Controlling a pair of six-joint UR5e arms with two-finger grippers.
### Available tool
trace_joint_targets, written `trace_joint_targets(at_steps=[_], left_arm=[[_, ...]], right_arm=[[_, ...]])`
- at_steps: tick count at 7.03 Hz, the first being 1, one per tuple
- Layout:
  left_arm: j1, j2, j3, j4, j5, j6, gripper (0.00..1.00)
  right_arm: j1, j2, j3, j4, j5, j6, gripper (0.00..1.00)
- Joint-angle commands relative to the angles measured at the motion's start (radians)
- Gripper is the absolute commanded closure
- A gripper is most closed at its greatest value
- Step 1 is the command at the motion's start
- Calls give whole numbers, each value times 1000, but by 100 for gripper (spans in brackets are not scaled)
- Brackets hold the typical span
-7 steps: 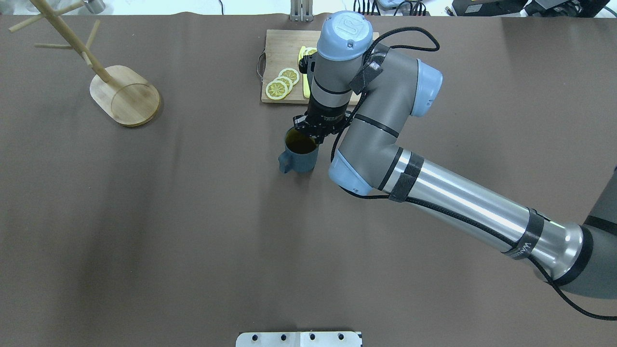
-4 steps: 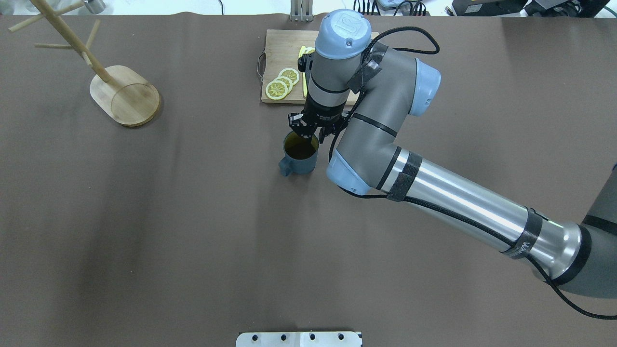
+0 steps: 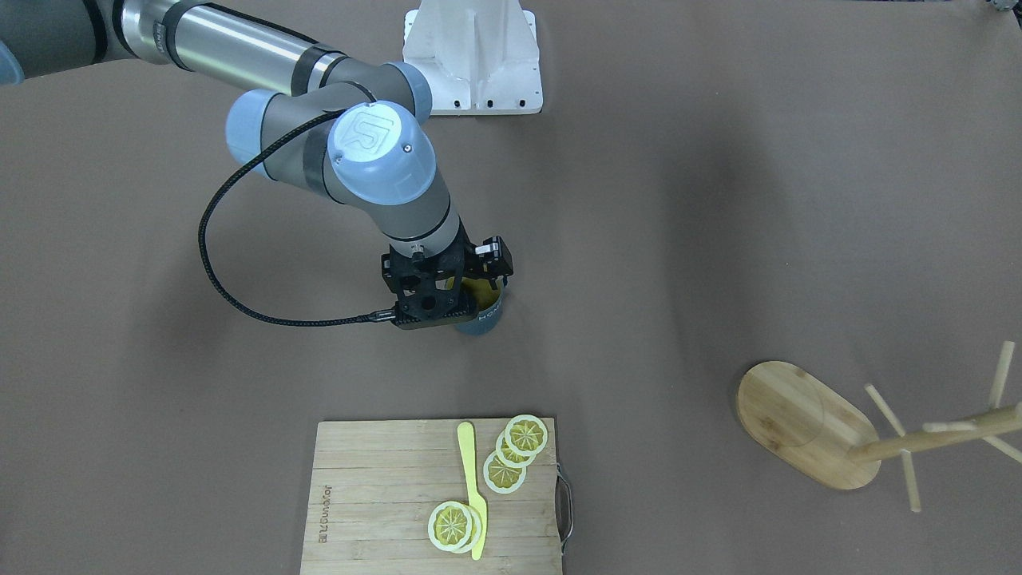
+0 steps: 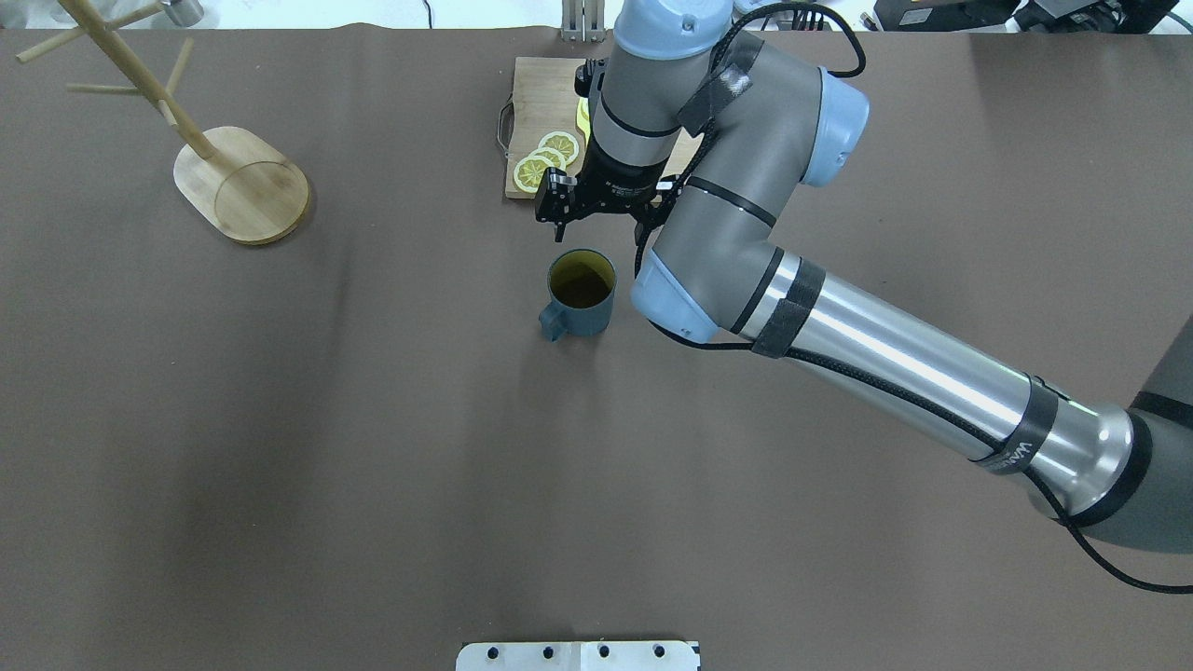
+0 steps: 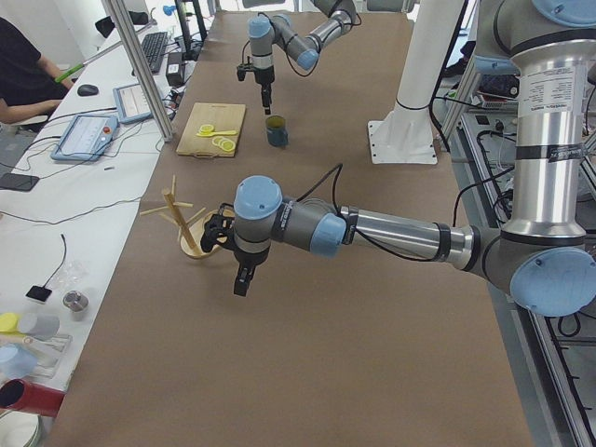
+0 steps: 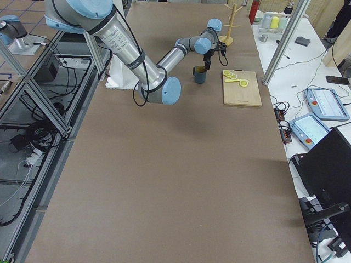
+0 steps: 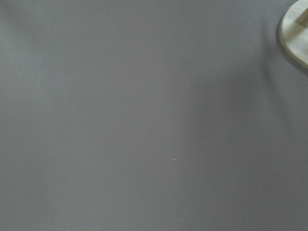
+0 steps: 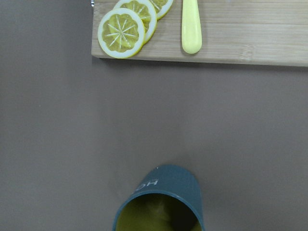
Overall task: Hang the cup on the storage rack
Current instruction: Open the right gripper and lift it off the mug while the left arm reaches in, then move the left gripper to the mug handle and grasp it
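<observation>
The dark teal cup (image 4: 580,296) stands upright on the brown table, handle toward the robot's left, yellowish inside showing. It also shows at the bottom of the right wrist view (image 8: 161,199) and in the front view (image 3: 485,319). My right gripper (image 4: 601,210) hangs open and empty above the cup's far side, between the cup and the cutting board. The bamboo storage rack (image 4: 240,184) stands at the far left, with several bare pegs; its base also shows in the front view (image 3: 798,419). My left gripper (image 5: 240,282) hovers near the rack; I cannot tell whether it is open or shut.
A wooden cutting board (image 4: 541,98) with lemon slices (image 8: 121,33) and a yellow knife (image 8: 191,24) lies just beyond the cup. The rack's base edge shows in the left wrist view (image 7: 296,33). The robot's white base plate (image 3: 473,56) is at the near edge.
My right gripper was down at the cup's rim; it has lifted and drawn back toward the cutting board. The cup stays standing in the same spot.
</observation>
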Motion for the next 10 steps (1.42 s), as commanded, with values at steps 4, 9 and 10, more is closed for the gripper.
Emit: trace_joint_targets(at_steps=[4,9,10], left_arm=[[393,-169,-378,57,0,-398,1],[751,-487,8,-197,282,-517,2],[793,-496,74,-320,348,-549,2]], right_arm=[[176,-202,140,2,152,-42,0],[267,-270,117,4,220,-42,0],[267,-282,117,2,194,-44,0]])
